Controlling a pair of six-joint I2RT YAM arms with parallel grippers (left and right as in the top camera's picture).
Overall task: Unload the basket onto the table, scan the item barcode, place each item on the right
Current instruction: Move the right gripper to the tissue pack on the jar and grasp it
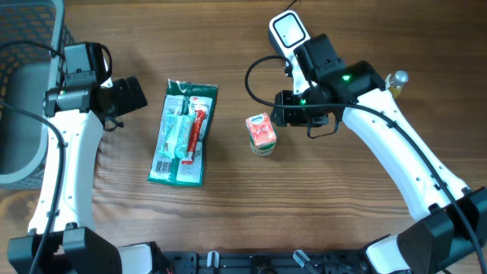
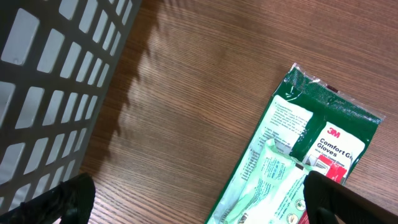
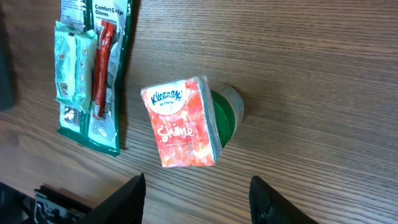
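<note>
**Tissue pack sits dead ahead of your right gripper**

Your right gripper (image 3: pixel 198 184) is the nearer one. Its jaws stand partly apart with nothing between them, and the Kleenex tissue pack (image 3: pixel 181 122) lies on a small green round tub just above them in the wrist frame, not touching. In that view the pack's long axis runs top to bottom, so your jaws would straddle its short side; that looks like the line to keep. No barcode shows on the face turned up, so expect to turn the pack over.

Your left gripper (image 2: pixel 198 185) is spread wide and holds nothing. It hangs near the top end of the green glove package (image 1: pixel 183 133), which lies lengthwise left of centre in the overhead frame, well apart from the tissue pack.

Containers: the pack rests partly over a small green round tub (image 3: pixel 225 115), so you cannot see what is in it. The dark mesh basket (image 1: pixel 27 46) fills the upper left corner, and you cannot tell what it holds.
</note>
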